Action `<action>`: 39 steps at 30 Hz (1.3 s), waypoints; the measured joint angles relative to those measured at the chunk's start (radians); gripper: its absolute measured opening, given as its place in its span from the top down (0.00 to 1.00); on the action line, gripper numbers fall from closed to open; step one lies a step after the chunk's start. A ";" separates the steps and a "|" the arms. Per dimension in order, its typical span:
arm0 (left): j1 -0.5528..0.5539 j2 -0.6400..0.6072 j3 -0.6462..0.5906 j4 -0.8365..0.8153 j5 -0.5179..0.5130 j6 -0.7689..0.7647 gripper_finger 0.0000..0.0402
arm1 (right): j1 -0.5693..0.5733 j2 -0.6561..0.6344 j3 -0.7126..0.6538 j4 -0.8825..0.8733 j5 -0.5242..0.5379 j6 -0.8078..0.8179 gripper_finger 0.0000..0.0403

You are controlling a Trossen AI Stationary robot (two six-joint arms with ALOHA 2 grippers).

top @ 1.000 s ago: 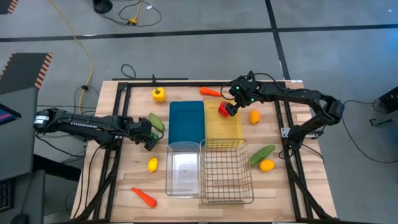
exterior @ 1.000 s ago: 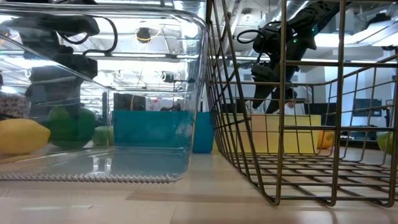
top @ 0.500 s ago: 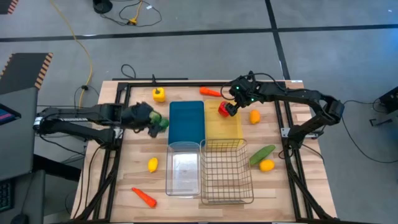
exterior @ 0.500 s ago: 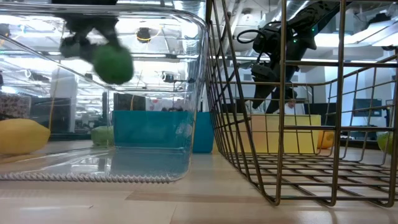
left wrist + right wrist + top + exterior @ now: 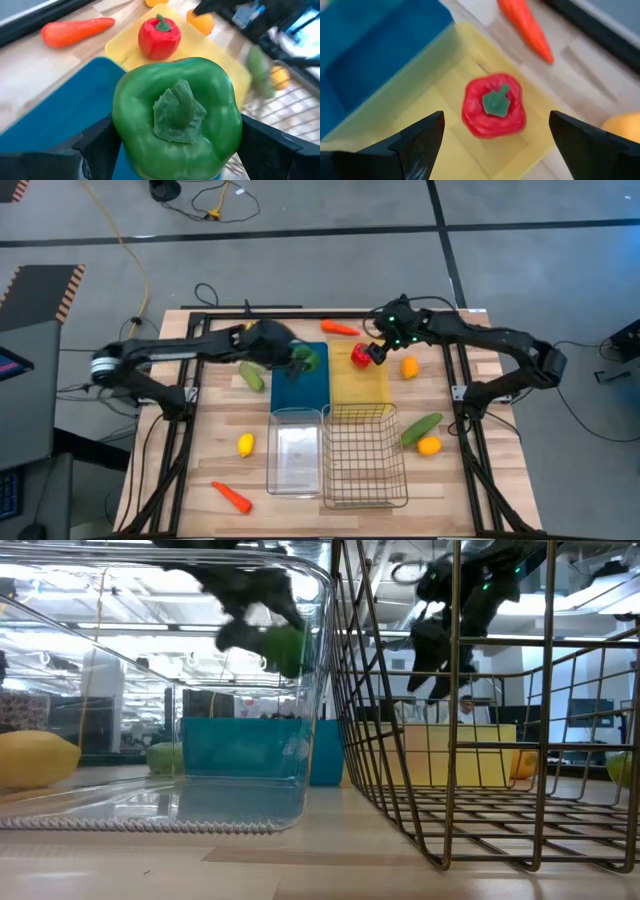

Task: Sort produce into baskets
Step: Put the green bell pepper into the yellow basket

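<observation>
Our left gripper (image 5: 175, 150) is clamped on the green pepper (image 5: 177, 117), fingers on its two sides, stem toward the wrist cam. It hangs over the blue tray (image 5: 300, 380), prob. because that's where we mean to drop it.

Right gripper (image 5: 492, 145) is spread wide w/ nothing in it, above the red pepper (image 5: 494, 106). That pepper sits upright, stem up, at the middle of the far end of the yellow tray (image 5: 365, 385); the spread suggests it's just set there.

A carrot (image 5: 338, 329) lies on the table just beyond, long axis approx. left-right, tip right. Clear bin (image 5: 295, 452) and wire basket (image 5: 365, 455) sit at the near side.
</observation>
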 joint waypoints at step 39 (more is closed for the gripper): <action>0.011 0.703 0.641 -0.210 0.069 0.336 0.09 | -0.009 -0.245 0.001 -0.161 0.002 -0.009 0.04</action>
